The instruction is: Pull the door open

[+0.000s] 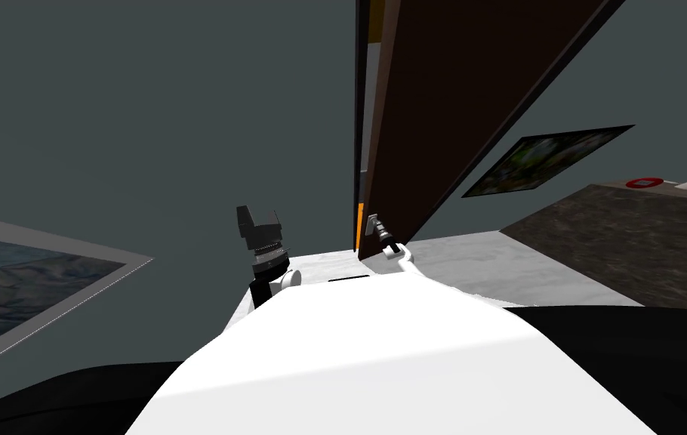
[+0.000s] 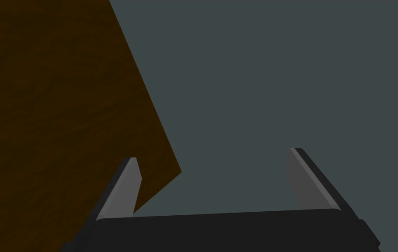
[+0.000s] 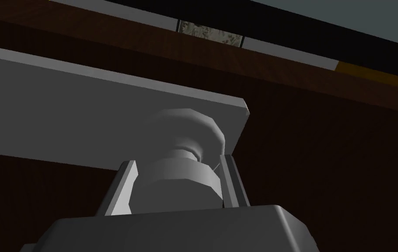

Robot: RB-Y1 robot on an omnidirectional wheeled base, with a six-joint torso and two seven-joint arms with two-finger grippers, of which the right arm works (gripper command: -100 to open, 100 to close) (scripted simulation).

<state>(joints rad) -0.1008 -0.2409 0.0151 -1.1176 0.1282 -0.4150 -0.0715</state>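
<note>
The grey-green wall (image 1: pixel 146 113) takes most of the head view. In it stands the door (image 1: pixel 448 98), ahead of me and a little to the right. It is dark brown with a faint wood grain, plain and flat. Along its free edge a narrow strip of white and orange shows, next to a dark frame (image 1: pixel 360 113). To the right, well apart from the door, is a dark speckled bench (image 1: pixel 621 249), and a picture (image 1: pixel 546 160) hangs on the wall between the two. On the door, near its edge, sits a flat light grey plate (image 3: pixel 84 113). From the plate rises a round grey knob (image 3: pixel 185 131) with a thinner neck. The right gripper (image 3: pixel 176 162) is at this knob: its fingers (image 3: pixel 121 188) press the sides of the knob's outer part and are closed on it. The left gripper (image 2: pixel 214 175) is held up beside the door and touches nothing. Its fingers (image 2: pixel 126 188) stand wide apart and hold nothing.
</note>
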